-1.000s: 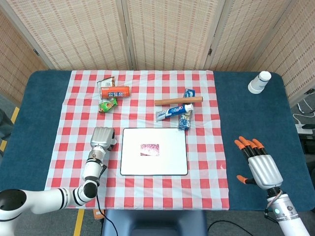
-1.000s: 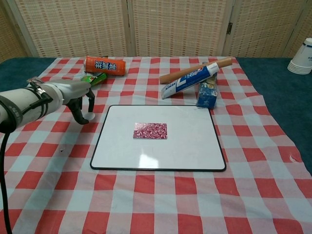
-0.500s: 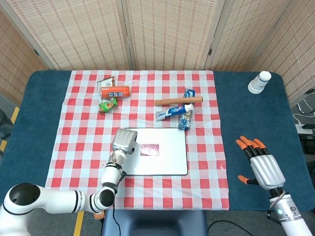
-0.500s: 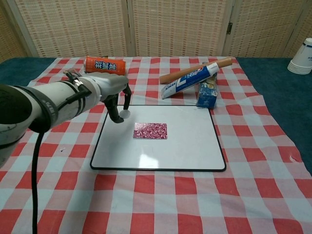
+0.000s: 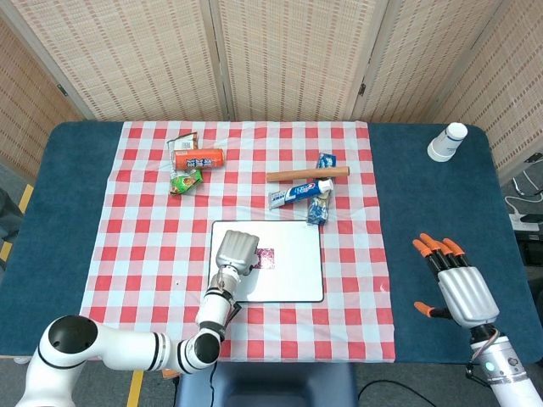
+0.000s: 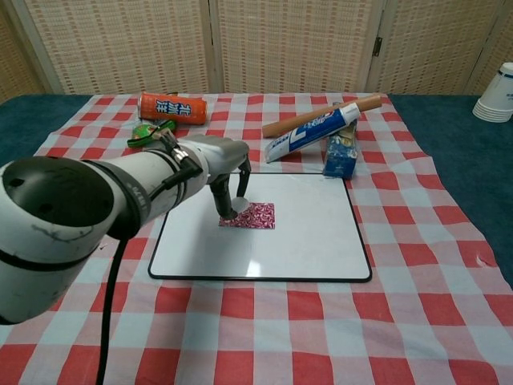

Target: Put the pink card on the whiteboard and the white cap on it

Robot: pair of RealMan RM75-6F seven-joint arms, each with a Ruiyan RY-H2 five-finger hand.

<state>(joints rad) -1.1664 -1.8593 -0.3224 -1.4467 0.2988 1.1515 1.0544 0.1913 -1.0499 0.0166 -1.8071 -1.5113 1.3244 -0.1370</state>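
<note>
The whiteboard [image 5: 293, 275] [image 6: 304, 233] lies flat on the checked cloth, with the pink card [image 5: 266, 257] [image 6: 256, 215] on its left-centre area. My left hand [image 5: 237, 251] [image 6: 220, 164] hovers over the card's left end and pinches the small white cap [image 6: 239, 207] between its fingertips, right at the card's edge. From the head view the cap is hidden under the hand. My right hand [image 5: 458, 284] rests far right over the blue table, fingers spread, holding nothing.
Behind the board lie a toothpaste tube [image 5: 297, 193] [image 6: 309, 135], a wooden stick [image 5: 307, 174] [image 6: 321, 116] and a blue packet [image 5: 320, 208] [image 6: 340, 155]. An orange can [image 5: 198, 158] [image 6: 172, 107] and green wrapper [image 5: 184, 181] sit back left. Stacked paper cups [image 5: 447, 142] stand back right.
My left hand has carried the white cap rightward from beside the board's left edge to over the pink card's left end. The right hand has barely moved.
</note>
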